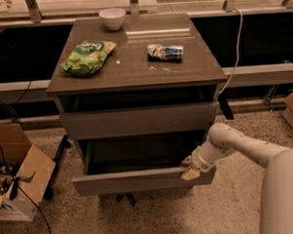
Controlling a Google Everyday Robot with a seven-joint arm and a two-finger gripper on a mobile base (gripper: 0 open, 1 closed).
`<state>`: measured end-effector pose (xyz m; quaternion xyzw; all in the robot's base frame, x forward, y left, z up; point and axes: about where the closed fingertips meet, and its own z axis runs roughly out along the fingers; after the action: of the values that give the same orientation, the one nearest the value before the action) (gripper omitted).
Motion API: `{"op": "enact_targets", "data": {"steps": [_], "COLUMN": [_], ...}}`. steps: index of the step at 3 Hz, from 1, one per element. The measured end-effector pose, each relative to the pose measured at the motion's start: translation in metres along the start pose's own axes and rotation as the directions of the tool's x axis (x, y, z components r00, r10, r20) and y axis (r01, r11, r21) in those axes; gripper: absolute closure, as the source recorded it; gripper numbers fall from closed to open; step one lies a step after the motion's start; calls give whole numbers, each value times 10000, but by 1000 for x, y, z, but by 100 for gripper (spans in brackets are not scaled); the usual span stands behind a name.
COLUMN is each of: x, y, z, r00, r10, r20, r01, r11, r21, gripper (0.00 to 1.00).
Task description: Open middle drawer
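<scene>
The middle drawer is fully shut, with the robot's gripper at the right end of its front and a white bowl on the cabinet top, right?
No: the camera view shows the middle drawer pulled out, its front well forward of the cabinet. The gripper is at the right end of its front, and a white bowl sits on the cabinet top.

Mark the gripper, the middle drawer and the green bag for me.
gripper (189,172): camera view, its tip, at the drawer front's right end.
middle drawer (132,181): camera view, centre of its pulled-out front.
green bag (88,57): camera view, middle of the bag.
</scene>
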<state>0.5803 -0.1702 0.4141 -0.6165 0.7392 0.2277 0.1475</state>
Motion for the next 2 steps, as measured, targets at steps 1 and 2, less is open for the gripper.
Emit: {"op": "enact_targets", "data": {"steps": [1,2], "x": [2,2], "y": [15,15], "z": [4,3], "r00": [9989,9989], "r10": [435,435], "r20": [174,174], "r01": [-434,-434], "r11": [9990,9990], "r21": [-98,-98], "gripper": [49,26]}}
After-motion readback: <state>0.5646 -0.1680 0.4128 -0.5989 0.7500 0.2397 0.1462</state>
